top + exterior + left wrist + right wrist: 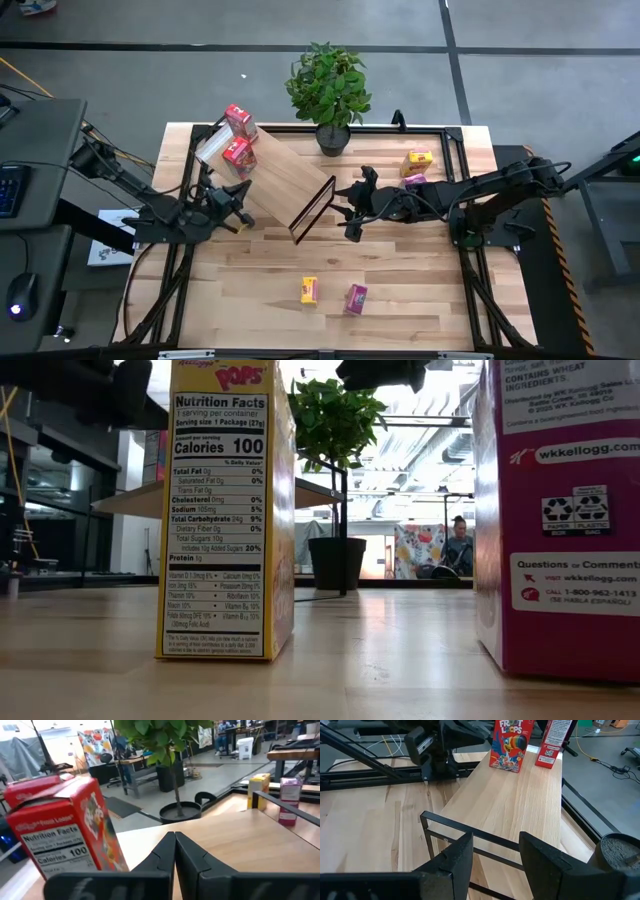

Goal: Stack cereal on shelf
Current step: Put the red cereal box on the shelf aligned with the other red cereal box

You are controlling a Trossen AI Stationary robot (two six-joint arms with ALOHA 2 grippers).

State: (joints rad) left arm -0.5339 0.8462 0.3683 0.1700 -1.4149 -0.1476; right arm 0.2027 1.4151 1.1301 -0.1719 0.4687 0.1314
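Note:
The shelf [285, 178], a slanted light-wood board on a black wire frame [312, 210], stands left of centre. Two red cereal boxes [238, 120] [238, 155] stand on its far left end. My left gripper [243, 193] is shut with nothing between its fingers [175, 855], level over the board, beside the nearer red box [65, 832]. My right gripper [352, 203] is open at the shelf's right end [495, 855], and the frame's bars [485, 841] cross in front of its fingers. A yellow box [309, 290] and a pink one [356, 298] stand near the table's front edge; another yellow [418, 158] and pink box [414, 180] stand at the far right. My right gripper comes level from the table's right, both fingers to the right of the wire frame's bars [485, 841]. Whether the fingers touch the frame, I cannot tell.
A potted plant [330, 92] stands at the table's far edge, just behind the shelf. Black rails [455, 160] run along the tabletop's sides. In the low view the front yellow box [225, 510] and pink box [560, 510] fill the foreground; a person [458, 545] sits far behind.

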